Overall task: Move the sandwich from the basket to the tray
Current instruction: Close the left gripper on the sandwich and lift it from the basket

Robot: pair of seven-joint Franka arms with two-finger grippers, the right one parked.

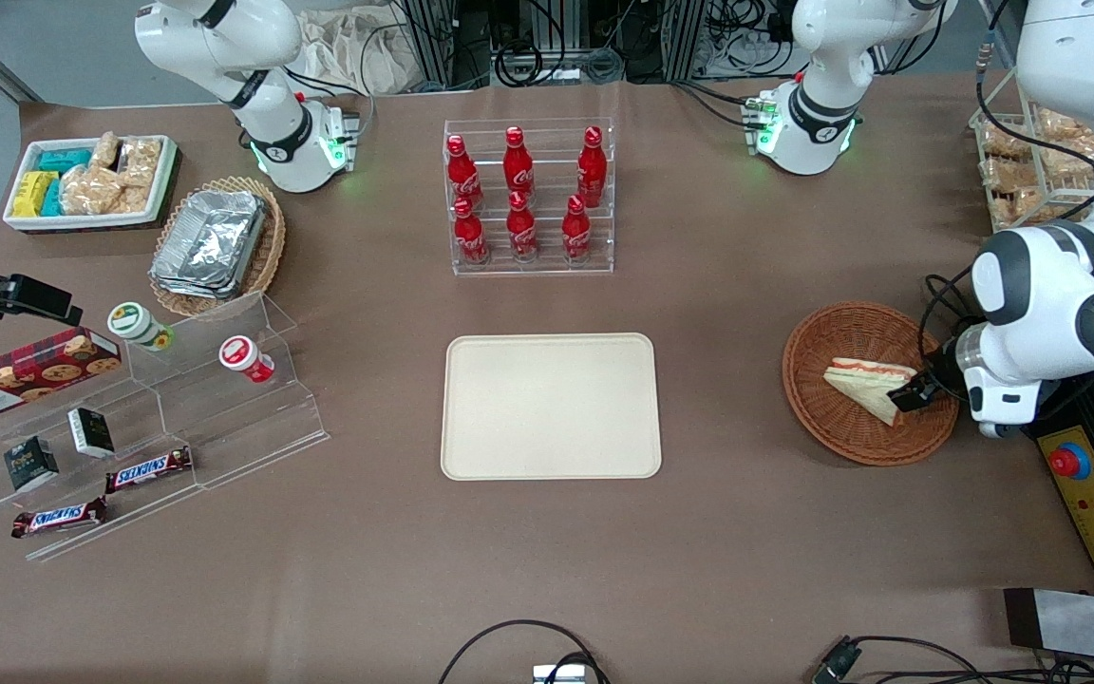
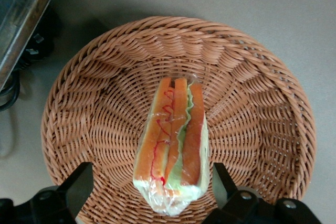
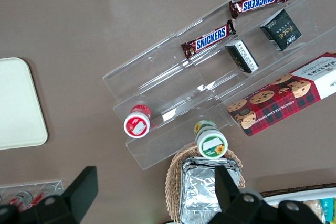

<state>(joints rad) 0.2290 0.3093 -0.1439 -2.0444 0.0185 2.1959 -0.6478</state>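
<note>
Lies in the round reddish-brown wicker basket (image 1: 851, 328) toward the working arm's end of the counter (image 1: 699, 532): a plastic-wrapped sandwich (image 1: 865, 382), a pale wedge with orange-red and green filling. Hovers well above the basket's rim at the sandwich's blunt end: the left gripper (image 1: 910, 391), jaws apart, one dark finger (image 2: 79, 187) on each side of the wrapped wedge, neither seen pressing on it.

Waits bare near the counter's middle, well apart from the basket: the cream rectangular tray (image 1: 551, 406). Nothing but plain brown counter between the two.

Stands farther from the front camera than the tray: a clear rack (image 1: 530, 261) with six red cola bottles (image 1: 520, 195). Toward the parked arm's end: a tan oval basket (image 1: 267, 249) of foil containers (image 1: 210, 239), a white bin (image 1: 162, 185) of packaged snacks, and a clear stepped stand (image 1: 253, 408) with two small tubs, a cookie box (image 1: 29, 372), two little dark boxes and two Snickers bars (image 1: 148, 468). Just beside the basket at the counter's edge: a yellow control box (image 1: 1093, 503) with a red button.
</note>
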